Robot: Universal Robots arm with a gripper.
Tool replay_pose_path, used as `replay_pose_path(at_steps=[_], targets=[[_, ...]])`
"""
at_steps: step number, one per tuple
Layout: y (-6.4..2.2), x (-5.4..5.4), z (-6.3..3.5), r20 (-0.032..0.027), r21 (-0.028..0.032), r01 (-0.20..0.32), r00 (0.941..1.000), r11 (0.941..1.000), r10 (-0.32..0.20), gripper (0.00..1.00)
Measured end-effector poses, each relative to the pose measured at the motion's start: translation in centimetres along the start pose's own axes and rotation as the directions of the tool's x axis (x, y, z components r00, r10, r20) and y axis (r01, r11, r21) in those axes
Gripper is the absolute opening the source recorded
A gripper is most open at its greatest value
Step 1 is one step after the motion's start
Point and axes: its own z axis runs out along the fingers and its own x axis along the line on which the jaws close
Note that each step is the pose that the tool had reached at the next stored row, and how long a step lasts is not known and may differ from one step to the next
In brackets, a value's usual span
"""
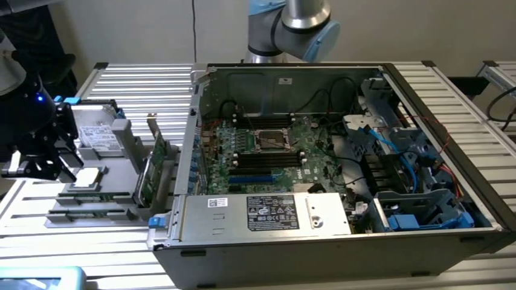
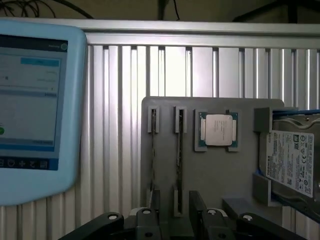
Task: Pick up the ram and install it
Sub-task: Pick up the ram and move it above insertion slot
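**Open gripper at the parts tray, ram still in its slot**

A slatted metal table (image 1: 129, 78) carries everything, with a pale wall behind it. An open computer case (image 1: 451, 121) takes up the middle and the exterior view's right. Its memory slots (image 1: 266, 160) lie on the board inside. A grey tray (image 1: 121, 151) sits just beside the case, on the exterior view's left.

The ram (image 2: 179, 155) stands on edge in a tray groove, next to the processor chip (image 2: 218, 130). A second stick (image 2: 153, 150) fills the neighbouring groove. A hard drive (image 2: 290, 160) lies at the tray's far end. An upright green card (image 1: 149, 175) stands between the tray and the case wall, so that side is tight.

The gripper (image 2: 176, 199) hangs at the tray's left edge as the exterior view shows it. Its fingers (image 2: 156, 197) are part open and hold nothing, one on each side of the ram's line. They do not touch the tray.

Bare slats run between the tray and a blue-framed tablet (image 2: 75, 100), out to the table's edge rail (image 2: 200, 37).
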Motion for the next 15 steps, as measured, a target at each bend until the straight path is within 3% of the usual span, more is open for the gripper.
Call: replay_pose_path(at_steps=[15], targets=[[-0.49, 1.3, 2.66, 0.0, -0.0001, 0.0, 1.0, 1.0, 0.0, 0.37]])
